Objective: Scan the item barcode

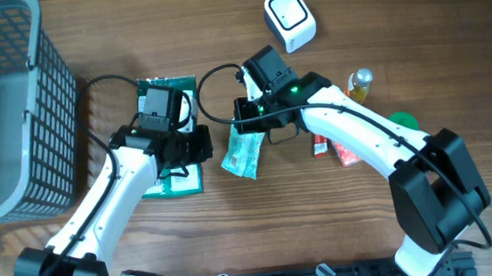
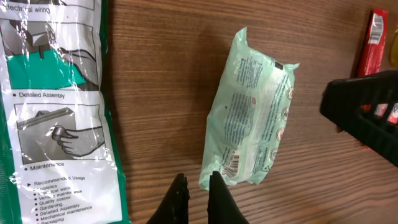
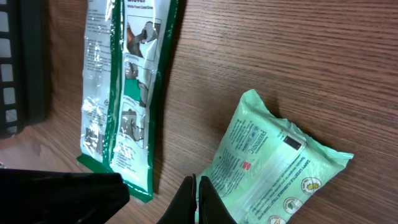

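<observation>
Scan not done: wipes packet (image 1: pixel 243 153) lies flat on the tabletop (image 1: pixel 238 246), mid-frame overhead.
Your left gripper (image 2: pixel 198 190) and right gripper (image 3: pixel 196 199) are both closed tight above the packet's level; neither pinches it. Barcode (image 2: pixel 232 163) faces up. Scanner (image 1: pixel 289 20) sits upper right, well apart. Left to do: lift, present barcode.

On the table (image 1: pixel 237 237), the pouch (image 1: pixel 243 160) lies between the instruction packet (image 1: pixel 183 181), left, and the sachet (image 2: pixel 372 43), right.
</observation>
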You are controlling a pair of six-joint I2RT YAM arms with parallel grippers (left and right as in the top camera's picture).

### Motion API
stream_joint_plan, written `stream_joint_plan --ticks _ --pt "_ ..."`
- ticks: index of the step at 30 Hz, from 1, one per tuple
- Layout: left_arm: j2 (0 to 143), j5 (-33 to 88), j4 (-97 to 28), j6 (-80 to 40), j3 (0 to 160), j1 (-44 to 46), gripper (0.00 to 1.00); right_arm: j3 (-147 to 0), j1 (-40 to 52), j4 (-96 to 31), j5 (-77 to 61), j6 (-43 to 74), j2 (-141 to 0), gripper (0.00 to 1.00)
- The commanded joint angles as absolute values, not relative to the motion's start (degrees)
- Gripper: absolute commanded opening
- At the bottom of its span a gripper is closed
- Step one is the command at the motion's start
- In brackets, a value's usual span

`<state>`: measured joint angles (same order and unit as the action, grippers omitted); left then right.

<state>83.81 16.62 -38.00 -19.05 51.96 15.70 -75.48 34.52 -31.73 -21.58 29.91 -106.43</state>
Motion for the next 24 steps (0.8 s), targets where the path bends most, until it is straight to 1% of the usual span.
stream_joint_plan --ticks 1,14,19,24 --pt "84.62 17.50 -37.17 -20.45 51.53 16.03 0.04 -75.31 34.65 -31.11 -21.91 29.58 -109.06 0.04" --pt "89.34 18.70 -34.41 -21.69 51.57 17.61 0.04 -75.29 34.52 -32.93 -21.89 29.50 -111.22 0.04" --pt "87.79 25.39 -32.34 -21.69 51.81 17.63 0.04 -75.31 33.32 -34.87 -21.82 30.04 -111.22 0.04" --pt "87.81 28.56 -30.94 -21.74 51.81 17.78 0.04 -75.29 32.60 -37.08 -19.18 30.89 -111.24 0.04"
